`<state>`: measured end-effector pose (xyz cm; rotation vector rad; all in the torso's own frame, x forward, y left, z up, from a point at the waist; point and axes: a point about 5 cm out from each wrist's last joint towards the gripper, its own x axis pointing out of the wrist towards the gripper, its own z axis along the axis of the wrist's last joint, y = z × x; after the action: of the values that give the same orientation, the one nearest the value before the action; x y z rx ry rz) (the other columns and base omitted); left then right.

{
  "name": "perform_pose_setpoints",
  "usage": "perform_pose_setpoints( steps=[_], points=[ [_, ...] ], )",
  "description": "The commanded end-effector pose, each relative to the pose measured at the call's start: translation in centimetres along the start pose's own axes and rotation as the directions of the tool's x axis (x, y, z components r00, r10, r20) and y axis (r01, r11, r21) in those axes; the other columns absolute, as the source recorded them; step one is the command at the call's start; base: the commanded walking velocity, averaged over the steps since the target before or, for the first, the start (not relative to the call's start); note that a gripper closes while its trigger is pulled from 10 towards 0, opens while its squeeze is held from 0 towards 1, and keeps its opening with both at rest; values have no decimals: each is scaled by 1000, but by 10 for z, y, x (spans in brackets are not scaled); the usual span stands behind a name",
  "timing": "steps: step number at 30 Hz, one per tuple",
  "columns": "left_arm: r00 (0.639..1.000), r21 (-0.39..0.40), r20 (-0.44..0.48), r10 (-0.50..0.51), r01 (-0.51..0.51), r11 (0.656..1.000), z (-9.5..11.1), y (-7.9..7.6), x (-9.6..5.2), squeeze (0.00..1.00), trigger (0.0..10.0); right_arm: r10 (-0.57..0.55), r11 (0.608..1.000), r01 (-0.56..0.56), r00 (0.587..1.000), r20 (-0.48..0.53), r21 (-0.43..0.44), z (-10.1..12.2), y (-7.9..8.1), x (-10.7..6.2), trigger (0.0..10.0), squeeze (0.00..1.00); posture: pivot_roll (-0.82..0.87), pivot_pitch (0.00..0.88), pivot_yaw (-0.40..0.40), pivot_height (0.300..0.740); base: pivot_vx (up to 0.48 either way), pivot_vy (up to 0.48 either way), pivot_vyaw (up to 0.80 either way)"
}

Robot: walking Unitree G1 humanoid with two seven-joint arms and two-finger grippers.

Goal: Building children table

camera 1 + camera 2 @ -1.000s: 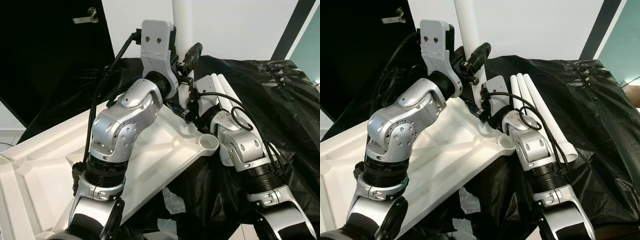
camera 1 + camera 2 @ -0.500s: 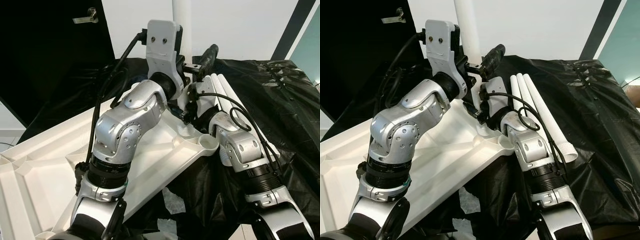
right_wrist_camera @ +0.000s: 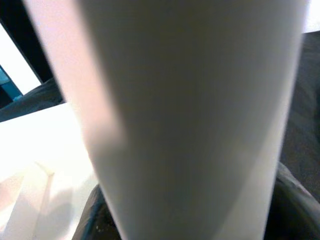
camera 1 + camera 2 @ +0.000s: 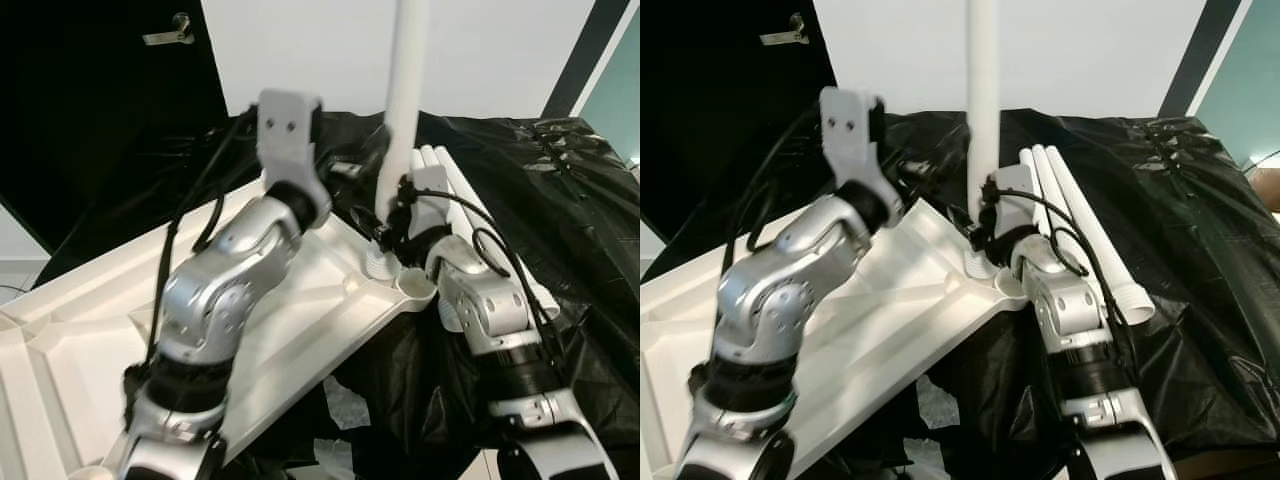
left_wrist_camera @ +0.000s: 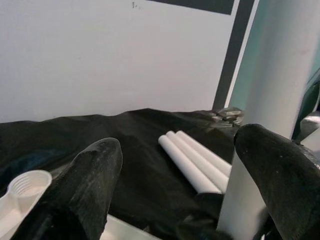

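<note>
My right gripper clamps the upright leg (base on the tabletop); left gripper gapes wide beside it.

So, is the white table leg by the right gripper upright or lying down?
Upright: the white leg rises beside the tabletop's corner socket, right gripper at its base.

Smooth matt white plastic table leg; glossy crinkled black sheet.

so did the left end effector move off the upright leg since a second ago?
Yes. The left end effector has pulled back toward the robot's left, away from the upright table leg, judged against the three loose legs on the black sheet. Its fingers are open.
</note>
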<state>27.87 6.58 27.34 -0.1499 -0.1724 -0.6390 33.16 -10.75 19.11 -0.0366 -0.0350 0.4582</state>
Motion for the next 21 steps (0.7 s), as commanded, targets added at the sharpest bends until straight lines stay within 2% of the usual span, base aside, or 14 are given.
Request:
perform_pose_setpoints(
  steps=[1,5,10,12,17,21],
  points=[
    [987,6,-8,-158,158,987,-4,-10,-4,0,10000,-25,1000,25,1000,14,-1,2,-2,-3,10000,0,88,76,12,740,0,0,0],
    [987,16,-44,-154,155,988,-12,-8,-10,0,10000,-38,999,39,999,10,-5,-1,-3,-7,10000,0,87,80,12,740,0,0,0],
    [976,52,-133,-171,179,982,-36,-8,-23,0,10000,-46,999,46,999,-17,-8,-8,-6,-13,10000,0,87,87,11,740,0,0,0],
    [973,52,-147,-178,187,981,-39,-9,-25,0,10000,-48,999,48,999,-19,-10,-9,-6,-14,10000,0,87,87,11,740,0,0,0],
    [939,38,-247,-241,258,966,-57,-11,-41,0,10000,-61,998,60,998,-27,-23,-13,-8,-22,10000,0,95,87,8,740,0,0,0],
    [915,36,-292,-277,300,953,-64,-14,-47,0,10000,-75,997,73,996,-41,-28,-18,-11,-26,10000,0,94,85,10,740,0,0,0]
  ],
)
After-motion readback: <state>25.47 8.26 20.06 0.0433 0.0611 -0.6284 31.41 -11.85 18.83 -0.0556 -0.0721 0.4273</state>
